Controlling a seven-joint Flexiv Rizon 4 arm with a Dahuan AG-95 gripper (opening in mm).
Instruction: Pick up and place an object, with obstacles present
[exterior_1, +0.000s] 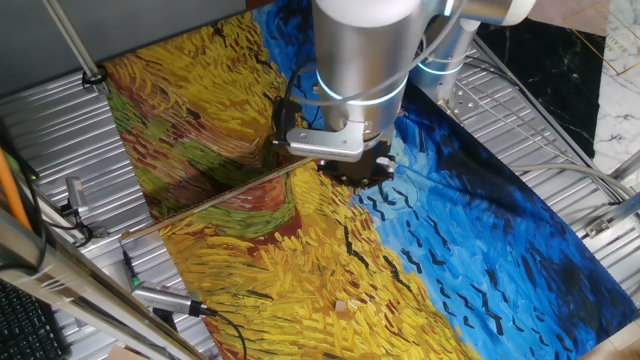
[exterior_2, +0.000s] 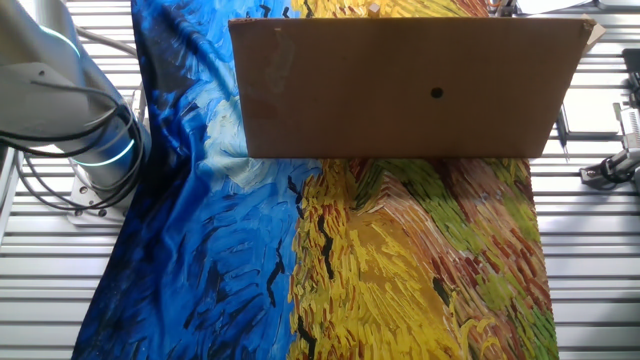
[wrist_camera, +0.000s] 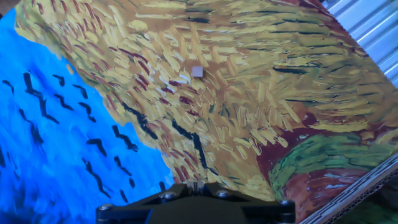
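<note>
The object (wrist_camera: 197, 71) is a tiny pale tan block lying on the yellow part of the painted cloth (wrist_camera: 280, 93), alone and far ahead of my fingers. In one fixed view the object (exterior_1: 342, 306) rests near the cloth's front edge, well apart from my gripper (exterior_1: 352, 172), which hangs over the cloth's middle beside the board. In the hand view my gripper (wrist_camera: 196, 185) shows only at the bottom edge, its two fingertips pressed together with nothing between them.
An upright cardboard board (exterior_2: 410, 90) stands across the cloth, seen edge-on as a thin brown line (exterior_1: 220, 198) and at the hand view's lower right corner (wrist_camera: 348, 196). Ribbed metal table (exterior_1: 60, 140) surrounds the cloth. Cables and tools (exterior_1: 165, 298) lie at front left.
</note>
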